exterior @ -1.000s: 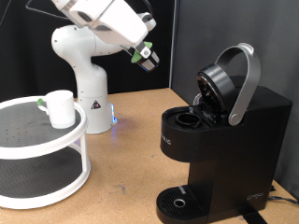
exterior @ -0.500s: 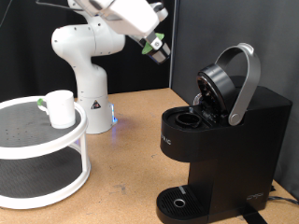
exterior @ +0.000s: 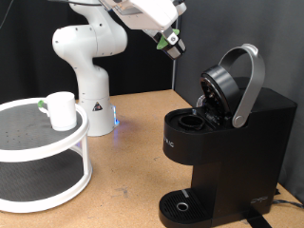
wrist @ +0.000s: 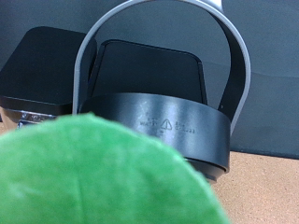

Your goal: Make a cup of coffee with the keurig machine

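On the exterior view's left, the cup is seen standing on the upper tier of a white round shelf. Near the top centre, the hand is raised in the air, pinching a small dark pod with a green top. On the right, the keurig machine is set on the table with its lid raised; its lettering cannot be read.

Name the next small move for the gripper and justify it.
Probably carry on toward the keurig machine and lower over its open pod chamber. The gripper holds a green-topped pod high, off to the exterior view's left of the raised lid, and the chamber looks empty.
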